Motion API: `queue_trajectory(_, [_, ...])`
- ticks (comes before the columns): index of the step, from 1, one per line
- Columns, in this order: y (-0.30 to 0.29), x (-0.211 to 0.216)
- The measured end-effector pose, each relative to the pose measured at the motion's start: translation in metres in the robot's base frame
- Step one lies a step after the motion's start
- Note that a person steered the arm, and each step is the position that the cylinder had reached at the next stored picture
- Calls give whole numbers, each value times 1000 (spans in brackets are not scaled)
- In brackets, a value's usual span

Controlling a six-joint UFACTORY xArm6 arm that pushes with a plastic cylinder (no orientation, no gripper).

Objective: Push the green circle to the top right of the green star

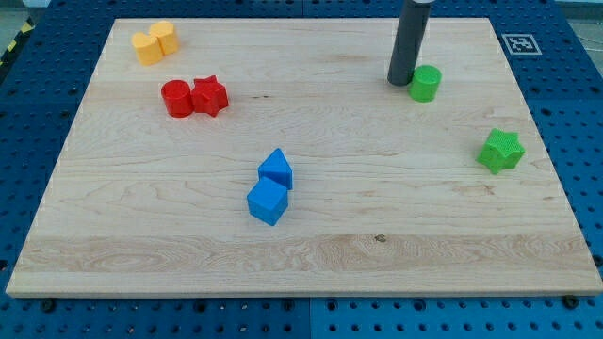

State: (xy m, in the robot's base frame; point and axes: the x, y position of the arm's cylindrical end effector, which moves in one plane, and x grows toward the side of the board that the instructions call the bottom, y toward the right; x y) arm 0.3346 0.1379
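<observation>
Tip moving against green circle

Board (311, 254) is pale wood on a blue pegboard base (575, 104), with a small printed marker (518, 43) at its top-right corner. No fingers on this rig, just a dark rod (410, 38) coming down from the view's top.

My tip (401, 82) is just left of the green circle (425, 84), touching or nearly so; can't tell which. Green star (500, 151) is near the right edge, below and right of the circle, well apart from it.

Rest, in touching pairs:
- blue cube (268, 201) and second blue block (276, 169), centre, shape unclear
- red circle (176, 98) and red star (209, 96), upper left
- two yellow blocks (154, 42), top left, shapes unclear
</observation>
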Motion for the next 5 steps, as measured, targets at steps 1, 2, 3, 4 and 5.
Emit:
queue_trajectory(1, [13,10])
queue_trajectory(2, [28,21])
queue_trajectory(3, [40,30])
queue_trajectory(4, [50,32])
queue_trajectory(5, [55,12])
